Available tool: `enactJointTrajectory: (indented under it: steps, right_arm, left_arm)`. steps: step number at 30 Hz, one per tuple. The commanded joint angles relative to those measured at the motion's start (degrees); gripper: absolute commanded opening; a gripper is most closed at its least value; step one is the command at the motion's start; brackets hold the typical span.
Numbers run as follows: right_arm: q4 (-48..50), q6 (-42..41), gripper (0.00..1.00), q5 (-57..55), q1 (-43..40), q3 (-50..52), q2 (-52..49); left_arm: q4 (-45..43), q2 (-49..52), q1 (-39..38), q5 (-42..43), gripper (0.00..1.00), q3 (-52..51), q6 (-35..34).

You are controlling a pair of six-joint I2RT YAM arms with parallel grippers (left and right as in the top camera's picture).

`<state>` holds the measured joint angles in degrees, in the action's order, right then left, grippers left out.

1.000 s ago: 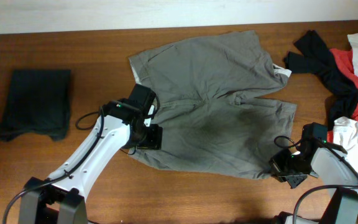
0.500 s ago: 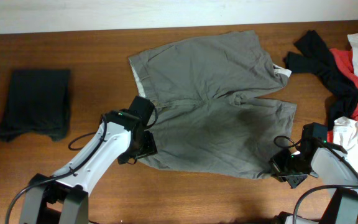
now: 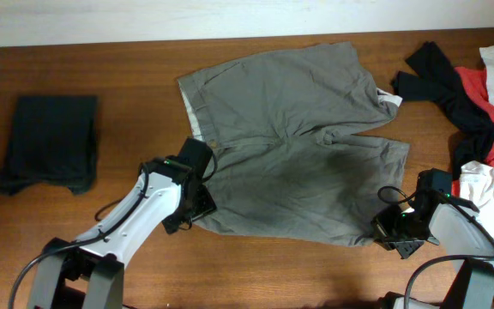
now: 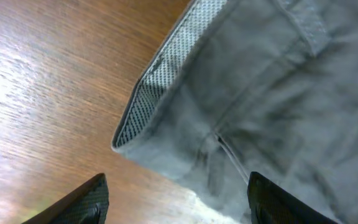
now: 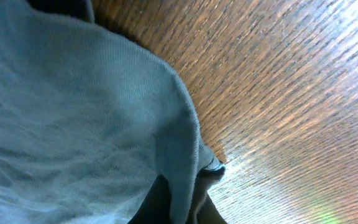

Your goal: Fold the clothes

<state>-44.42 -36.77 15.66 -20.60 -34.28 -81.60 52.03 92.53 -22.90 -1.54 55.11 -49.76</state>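
Overhead, the brown wood-grain tabletop (image 3: 16, 239) fills the frame, with a pale wall strip (image 3: 230, 17) along 12 o'clock. The grey-khaki trousers (image 3: 298, 154) lie spread flat at the centre. A folded dark garment (image 3: 48, 142) sits well apart at 9 o'clock. A heap of black, red and white clothes (image 3: 470, 112) is bunched at 2 o'clock. The left claw (image 3: 197, 199) is at the trousers' 8 o'clock corner, and the right claw (image 3: 399, 232) is at their 4 o'clock corner.

From the left wrist, the left claw (image 4: 179, 205) stands wide. The waistband corner of the trousers (image 4: 266, 93), with its pale mesh lining (image 4: 143, 106), lies just ahead, between the fingers (image 4: 86, 200). Glossy tabletop (image 4: 42, 81) runs towards 9 o'clock.

From the right wrist, the right claw (image 5: 182, 208) is pinched on an edge of the trousers (image 5: 73, 112), its fingers mostly hidden by cloth. The tabletop (image 5: 291, 93) shows bright glare at 4 o'clock.
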Motion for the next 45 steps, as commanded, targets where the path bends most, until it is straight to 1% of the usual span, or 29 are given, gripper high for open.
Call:
enactJointTrajectory:
  steps: [1, 5, 6, 10, 12, 15, 17, 18, 21, 23, 25, 28, 30, 32, 34, 36, 38, 41, 45]
  right_arm:
    - [1.92, 0.59, 0.05, -2.82, -0.11, 1.4, -1.38]
    - [2.25, 0.72, 0.05, -2.84, -0.11, 1.4, -1.38]
    - [2.27, 1.2, 0.05, -2.84, -0.11, 1.4, -1.38]
    - [2.25, 2.03, 0.05, -2.84, -0.11, 1.4, -1.38]
    - [2.27, 2.03, 0.05, -2.84, -0.11, 1.4, -1.38]
    - [2.25, 2.05, 0.04, -2.89, -0.11, 1.4, -1.38]
    - [2.23, 2.03, 0.04, -3.5, -0.11, 1.4, -1.38]
    - [2.23, 2.03, 0.04, -4.02, -0.11, 1.4, -1.38]
    - [2.01, 2.03, 0.04, -5.05, -0.11, 1.4, -1.38]
    - [2.03, 2.03, 0.04, -5.22, -0.11, 1.4, -1.38]
    - [2.03, 2.03, 0.04, -5.22, -0.11, 1.4, -1.38]
    - [2.03, 2.05, 0.04, -5.22, -0.11, 1.4, -1.38]
    - [2.03, 2.05, 0.04, -5.25, -0.11, 1.4, -1.38]
    - [2.03, 2.08, 0.04, -5.79, -0.11, 1.38, -1.38]
    - [1.99, 2.32, 0.04, -6.62, -0.13, 1.09, -1.38]
    - [0.28, 3.39, 0.04, -7.06, -0.13, -0.37, -1.38]
    - [-3.15, 3.39, 0.04, -7.39, -0.11, -2.71, -1.36]
    - [-9.33, 3.56, 0.04, -7.37, -0.11, -7.08, -1.36]
    - [-16.09, 3.56, 0.04, -7.37, -0.11, -11.5, -1.33]
  left_arm:
    - [-1.4, 0.42, 1.03, -0.31, 0.71, -1.64, -4.5]
    - [-4.07, 0.42, 2.95, -0.83, 0.71, -1.73, -4.87]
    - [-4.37, 0.42, 3.28, -0.83, 0.69, -1.73, -4.87]
    - [-4.85, 0.42, 3.58, -0.83, 0.66, -1.73, -4.87]
    - [-4.83, 0.42, 3.56, -0.79, 0.58, -1.75, -4.87]
    - [-4.76, 0.42, 3.56, -0.63, 0.41, -1.86, -4.85]
    - [-4.7, 0.42, 3.56, -0.63, 0.31, -2.05, -4.85]
    - [-4.72, 0.42, 3.56, -0.63, 0.3, -2.27, -4.87]
    - [-4.72, 0.42, 3.58, -0.7, 0.3, -3.37, -4.87]
    - [-5.05, 0.42, 3.58, -0.72, 0.39, -4.31, -4.87]
    - [-5.84, 0.42, 3.58, -0.66, 0.44, -5.27, -4.87]
    - [-6.62, 0.42, 3.58, -0.7, 0.44, -6.03, -4.87]
    - [-6.78, 0.39, 3.58, -0.68, 0.33, -6.01, -4.85]
    - [-6.8, 0.35, 3.58, -0.72, 0.2, -5.95, -4.7]
    - [-6.82, 0.15, 3.58, -0.94, 0.09, -5.77, -2.89]
    - [-6.82, -0.48, 3.58, -1.38, 0.01, -5.6, -0.2]
    - [-6.75, -1.49, 3.58, -1.29, 0.01, -5.49, 3.19]
    - [-5.46, -3.63, 3.58, -1.29, 0.0, -5.44, 6.25]
    - [-2.51, -7.5, 3.56, -1.33, 0.0, -5.44, 7.06]
